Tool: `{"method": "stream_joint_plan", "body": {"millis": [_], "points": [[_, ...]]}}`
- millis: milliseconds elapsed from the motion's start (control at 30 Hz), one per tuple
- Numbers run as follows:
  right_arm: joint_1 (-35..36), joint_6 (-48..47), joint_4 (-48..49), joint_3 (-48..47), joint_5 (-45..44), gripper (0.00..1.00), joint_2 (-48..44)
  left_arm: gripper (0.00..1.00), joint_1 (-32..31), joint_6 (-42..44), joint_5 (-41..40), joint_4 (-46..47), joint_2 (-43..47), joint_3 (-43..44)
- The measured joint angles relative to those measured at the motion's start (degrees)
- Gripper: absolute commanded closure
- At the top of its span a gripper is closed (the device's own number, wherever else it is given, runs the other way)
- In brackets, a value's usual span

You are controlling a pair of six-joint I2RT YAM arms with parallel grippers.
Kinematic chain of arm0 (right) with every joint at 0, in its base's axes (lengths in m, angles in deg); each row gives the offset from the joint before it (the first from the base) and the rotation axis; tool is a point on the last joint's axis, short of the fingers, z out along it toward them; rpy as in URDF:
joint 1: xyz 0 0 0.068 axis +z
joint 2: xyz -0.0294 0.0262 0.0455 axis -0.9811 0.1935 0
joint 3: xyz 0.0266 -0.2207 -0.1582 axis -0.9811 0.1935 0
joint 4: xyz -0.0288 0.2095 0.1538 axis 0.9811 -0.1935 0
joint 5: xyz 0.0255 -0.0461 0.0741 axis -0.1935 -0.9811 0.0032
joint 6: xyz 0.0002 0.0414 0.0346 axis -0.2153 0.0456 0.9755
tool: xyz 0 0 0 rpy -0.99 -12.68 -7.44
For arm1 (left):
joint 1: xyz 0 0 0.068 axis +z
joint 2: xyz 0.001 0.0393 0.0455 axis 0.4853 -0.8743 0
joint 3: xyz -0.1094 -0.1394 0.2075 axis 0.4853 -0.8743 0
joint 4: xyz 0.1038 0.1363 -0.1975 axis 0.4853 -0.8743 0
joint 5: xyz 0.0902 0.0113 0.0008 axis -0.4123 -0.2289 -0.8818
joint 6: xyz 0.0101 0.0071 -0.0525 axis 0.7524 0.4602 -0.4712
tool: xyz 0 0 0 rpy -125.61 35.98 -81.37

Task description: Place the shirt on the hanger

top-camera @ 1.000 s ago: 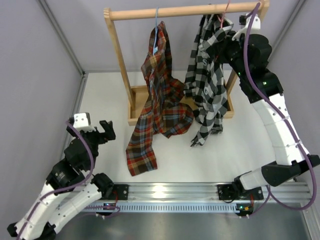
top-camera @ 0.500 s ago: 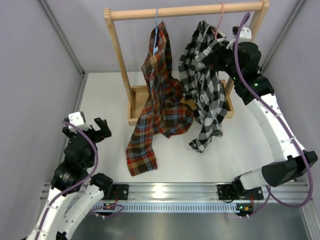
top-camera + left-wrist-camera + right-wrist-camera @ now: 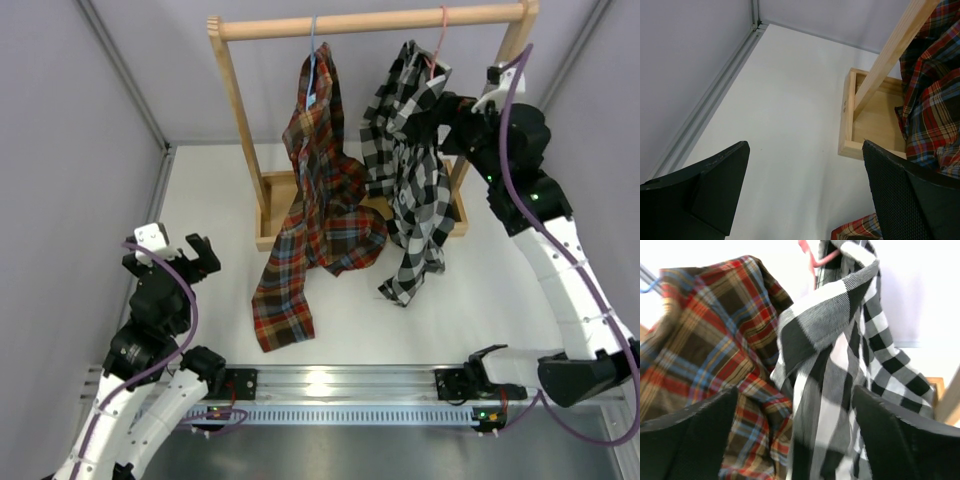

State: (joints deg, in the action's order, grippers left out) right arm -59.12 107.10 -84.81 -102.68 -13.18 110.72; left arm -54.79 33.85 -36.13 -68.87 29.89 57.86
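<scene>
Gotta ease the wide-open right fingers (image 3: pixel 690 435) back without tugging the shirt (image 3: pixel 405 170) off the hanger (image 3: pixel 440 45), leaving wide left fingers (image 3: pixel 705 195) parked.

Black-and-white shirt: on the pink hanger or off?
On: the shirt hangs from the pink hanger, hooked over the wooden rail.

We see soft woven cloth in the checked shirt (image 3: pixel 408 175) and the tartan shirt (image 3: pixel 322 190), thin smooth wire in the pink hanger (image 3: pixel 441 35), pale bare wood in the rack (image 3: pixel 370 22), a matt white table (image 3: pixel 480 300).
</scene>
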Motion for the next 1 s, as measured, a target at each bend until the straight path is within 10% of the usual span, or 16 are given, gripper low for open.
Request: {"method": "stream_joint_plan", "body": {"millis": [433,700,1000], "points": [[-0.31,-10.45,-14.1,16.35,-13.22,0.0,-30.03,0.02,1.36,-0.09,1.03,0.57,-7.13,0.92],[-0.37,-13.7,-24.87,24.09,-20.5,0.0,-41.24,0.02,14.49,-1.95,13.86,0.92,-12.61,1.03],[-0.37,-14.27,-28.17,30.25,-20.09,0.01,-48.68,0.02,14.78,-0.68,19.1,-2.14,-3.28,-1.77]]}}
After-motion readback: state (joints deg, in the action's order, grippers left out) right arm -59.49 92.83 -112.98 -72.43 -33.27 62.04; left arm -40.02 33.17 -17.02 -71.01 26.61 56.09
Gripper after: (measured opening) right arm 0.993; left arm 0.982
